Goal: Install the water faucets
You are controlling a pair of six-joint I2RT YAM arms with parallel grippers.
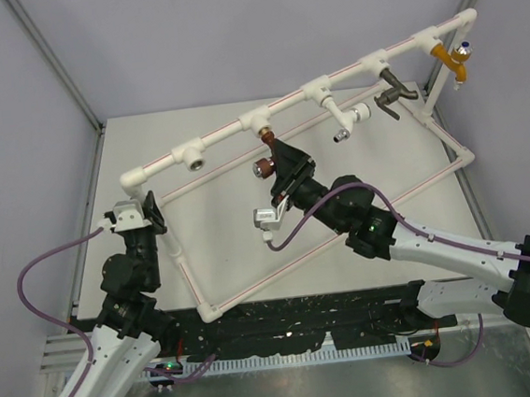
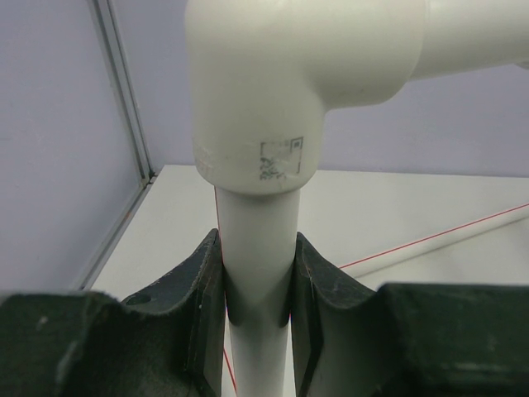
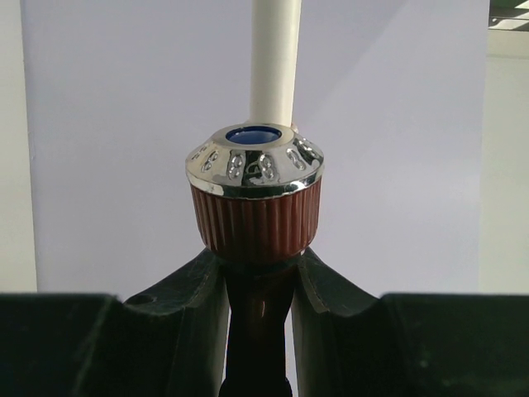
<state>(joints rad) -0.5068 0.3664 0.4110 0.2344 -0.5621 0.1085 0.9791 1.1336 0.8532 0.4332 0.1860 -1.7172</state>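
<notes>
The reddish-brown faucet point(image 1: 266, 158) hangs under a tee fitting point(image 1: 256, 122) of the white pipe frame, its brass end up at the fitting's socket. My right gripper point(image 1: 276, 165) is shut on the faucet's body just below its ribbed dark-red knob point(image 3: 256, 211), which has a chrome cap; in the right wrist view the gripper point(image 3: 258, 285) clamps the dark stem. My left gripper point(image 1: 149, 212) is shut on the frame's upright white pipe point(image 2: 258, 265) just under the corner elbow point(image 2: 273, 83); the fingers point(image 2: 198, 289) press both sides.
On the top pipe to the right hang a chrome-and-white tap point(image 1: 351, 120), a dark bronze lever tap point(image 1: 394, 97) and an orange tap with a blue knob point(image 1: 458, 58). A tee socket point(image 1: 190, 156) at left is open. The frame's lower pipes point(image 1: 325, 235) cross the table.
</notes>
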